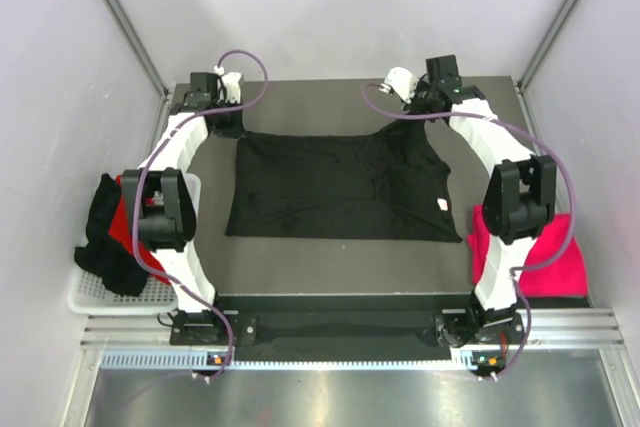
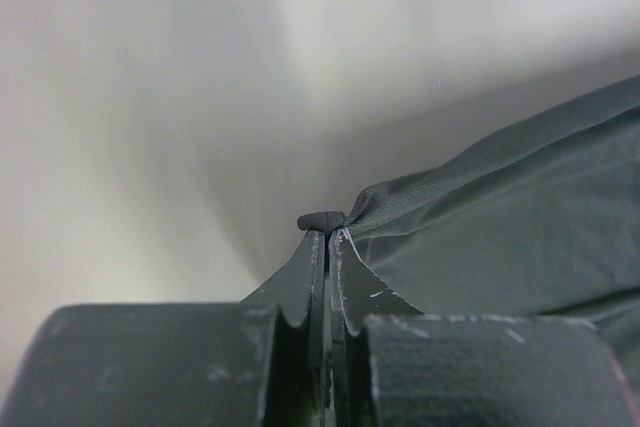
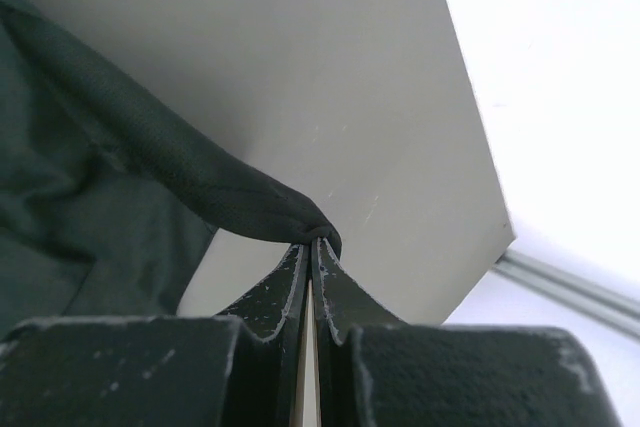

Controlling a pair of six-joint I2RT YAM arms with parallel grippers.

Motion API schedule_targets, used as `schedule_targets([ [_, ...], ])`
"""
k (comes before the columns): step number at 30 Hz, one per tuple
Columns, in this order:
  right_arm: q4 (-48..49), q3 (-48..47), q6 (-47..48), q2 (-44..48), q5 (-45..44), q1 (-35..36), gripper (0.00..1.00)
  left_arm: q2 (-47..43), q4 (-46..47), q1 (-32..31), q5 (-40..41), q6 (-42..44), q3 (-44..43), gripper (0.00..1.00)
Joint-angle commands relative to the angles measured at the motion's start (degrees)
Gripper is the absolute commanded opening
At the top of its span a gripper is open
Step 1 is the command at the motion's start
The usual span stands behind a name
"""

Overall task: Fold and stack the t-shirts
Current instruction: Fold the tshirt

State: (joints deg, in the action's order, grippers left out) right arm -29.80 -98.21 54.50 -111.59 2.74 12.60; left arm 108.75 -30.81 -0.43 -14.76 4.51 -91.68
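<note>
Between basket (image 1: 95, 297) and second t-shirt (image 1: 560, 262) lies spread t-shirt (image 1: 340, 187).

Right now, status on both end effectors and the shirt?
Left end effector shut on black shirt, far-left corner. Right end effector shut on far-right corner. Shirt spread out, unfolded. Pink shirt far right, basket left: neither in the way.

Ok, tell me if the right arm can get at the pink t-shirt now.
Probably not yet: the right end effector is shut on the black t-shirt. The pink t-shirt lies beside that arm's base; after letting go, the way looks free.
</note>
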Motion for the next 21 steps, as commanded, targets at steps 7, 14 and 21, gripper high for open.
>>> schedule_targets([
  [7,-8.9,4.3,-5.6,10.2,0.0,-0.6,0.0,-9.9,2.0,0.1,0.5,2.4,6.9,0.0],
  [14,-10.5,9.5,-9.2,15.1,1.7,-0.5,0.0,-11.5,2.9,0.1,1.1,4.5,9.6,0.0],
  [21,-14.3,12.0,-13.4,17.0,4.6,-0.6,0.0,-10.6,2.5,0.0,3.8,10.1,9.9,0.0],
])
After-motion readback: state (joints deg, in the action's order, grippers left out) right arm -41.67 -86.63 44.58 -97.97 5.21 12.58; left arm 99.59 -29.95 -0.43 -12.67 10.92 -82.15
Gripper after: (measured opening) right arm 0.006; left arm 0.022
